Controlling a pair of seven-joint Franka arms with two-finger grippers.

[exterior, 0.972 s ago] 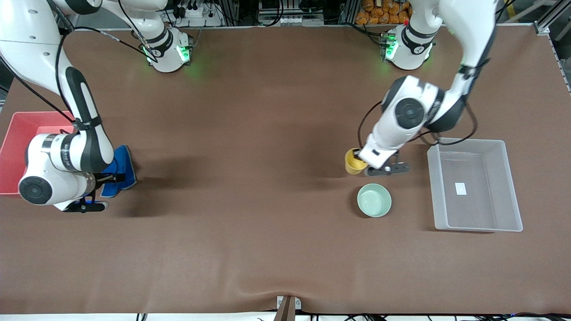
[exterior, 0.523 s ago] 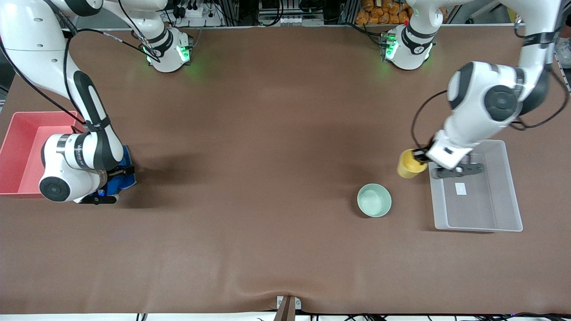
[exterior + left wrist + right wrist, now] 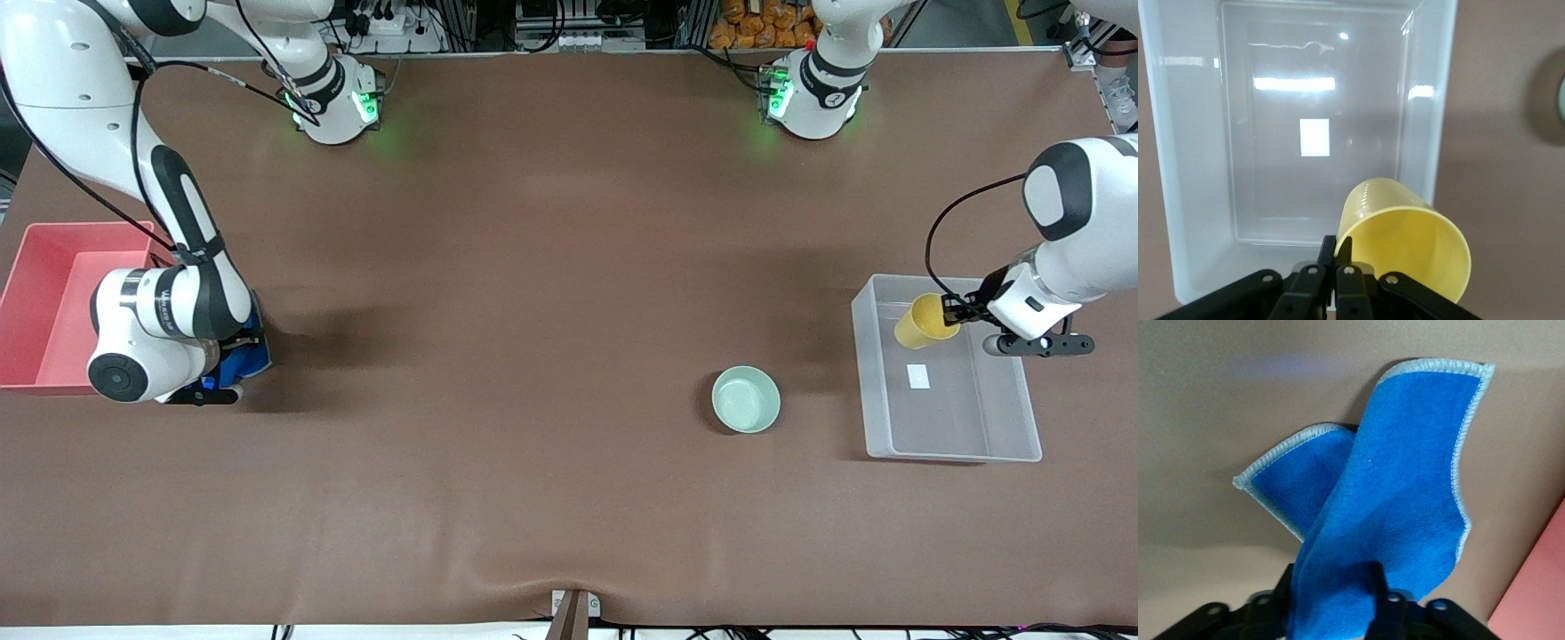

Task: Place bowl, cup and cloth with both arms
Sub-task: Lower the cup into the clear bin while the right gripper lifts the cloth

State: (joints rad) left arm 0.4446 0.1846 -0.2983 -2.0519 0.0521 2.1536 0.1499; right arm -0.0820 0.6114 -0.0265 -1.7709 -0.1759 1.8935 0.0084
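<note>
My left gripper [image 3: 953, 313] is shut on the rim of the yellow cup [image 3: 922, 322] and holds it tilted over the clear bin [image 3: 1013, 418]; the left wrist view shows the cup [image 3: 1405, 240] pinched by its wall, over the bin's edge [image 3: 1421, 133]. The mint-green bowl [image 3: 746, 399] sits on the table beside the bin, on the side nearer the right arm. My right gripper [image 3: 1338, 600] is closing on the blue cloth [image 3: 1391, 513], which lies on the table beside the pink bin [image 3: 36, 302]. In the front view the cloth [image 3: 242, 360] is mostly hidden by the right arm.
The clear bin holds only a white label [image 3: 918, 377]. The pink bin's corner shows in the right wrist view [image 3: 1538, 587]. The brown table mat [image 3: 498, 356] spreads between the two bins. A small bracket [image 3: 573, 609] sits at the table's near edge.
My left gripper lifted the yellow cup from beside the bowl and carried it over the clear bin. My right gripper came down to the cloth, shifting a little away from the pink bin.
</note>
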